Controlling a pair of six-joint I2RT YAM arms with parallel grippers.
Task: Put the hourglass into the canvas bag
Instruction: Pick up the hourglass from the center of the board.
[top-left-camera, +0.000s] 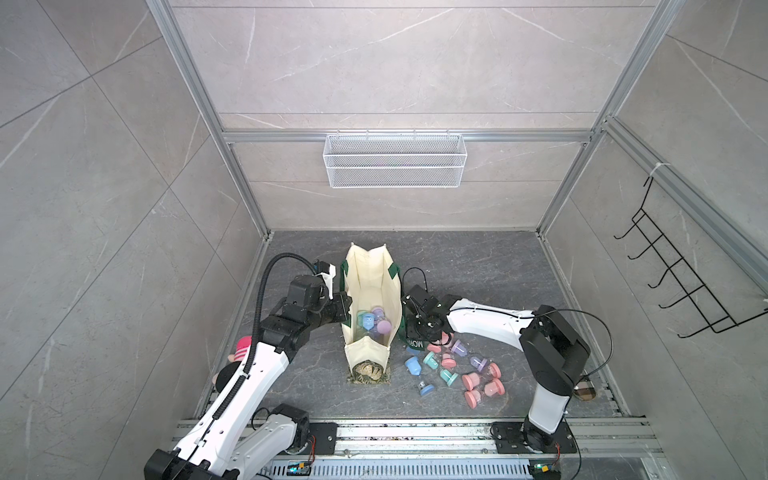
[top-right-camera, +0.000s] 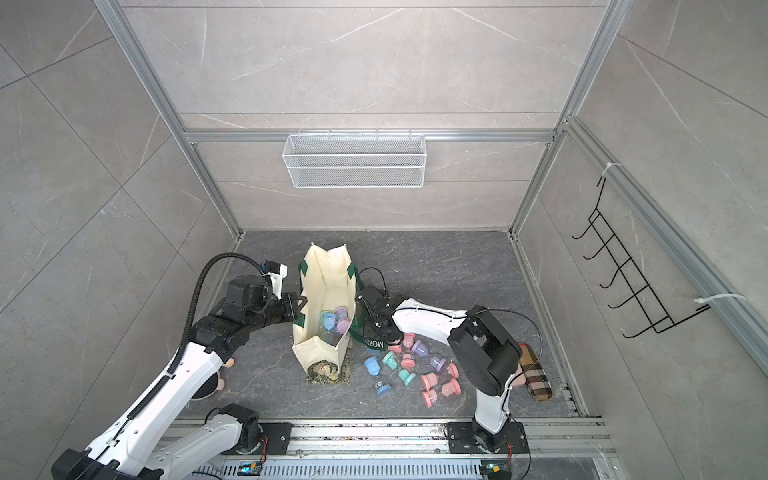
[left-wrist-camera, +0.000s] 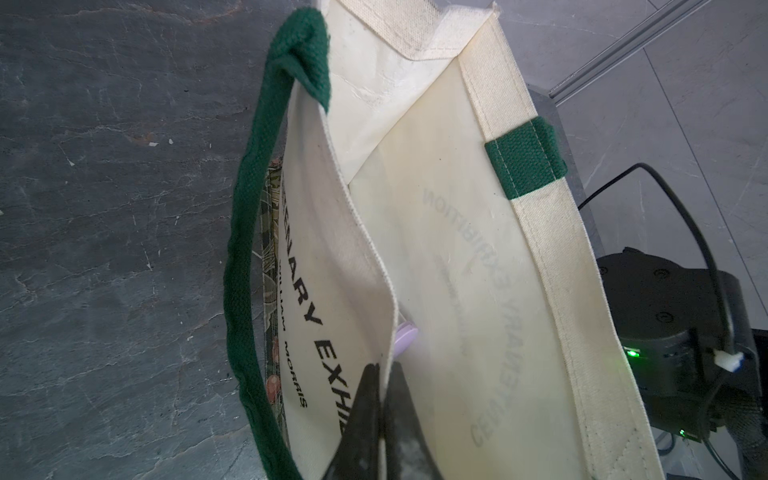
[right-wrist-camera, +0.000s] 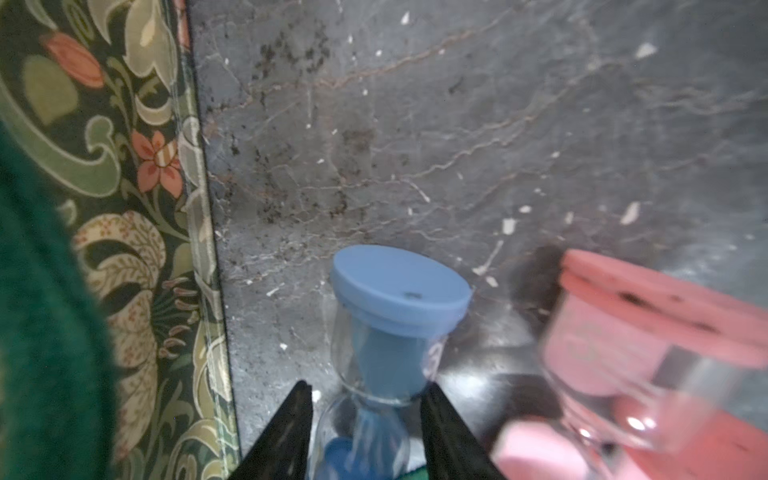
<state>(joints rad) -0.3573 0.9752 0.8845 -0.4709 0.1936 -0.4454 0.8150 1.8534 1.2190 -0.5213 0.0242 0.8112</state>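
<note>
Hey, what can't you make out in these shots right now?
Bag contents: in both top views its walls hide all but a few hourglass caps.
Blue hourglass: lower end cut off by the right wrist view's edge.
Pink hourglass: blurred in the right wrist view.
Pink striped thing: mostly under the left arm in both top views.

A robot lab test cell: stone-look wall panels (top-left-camera: 395, 62) in an aluminium frame (top-left-camera: 407, 136), left arm (top-left-camera: 257, 374) and right arm (top-left-camera: 486, 318) bolted to a rail (top-left-camera: 415, 436) at 6 o'clock, wire basket (top-left-camera: 395, 160) at 12 o'clock, hook rack (top-left-camera: 681, 274) at 3 o'clock.
</note>
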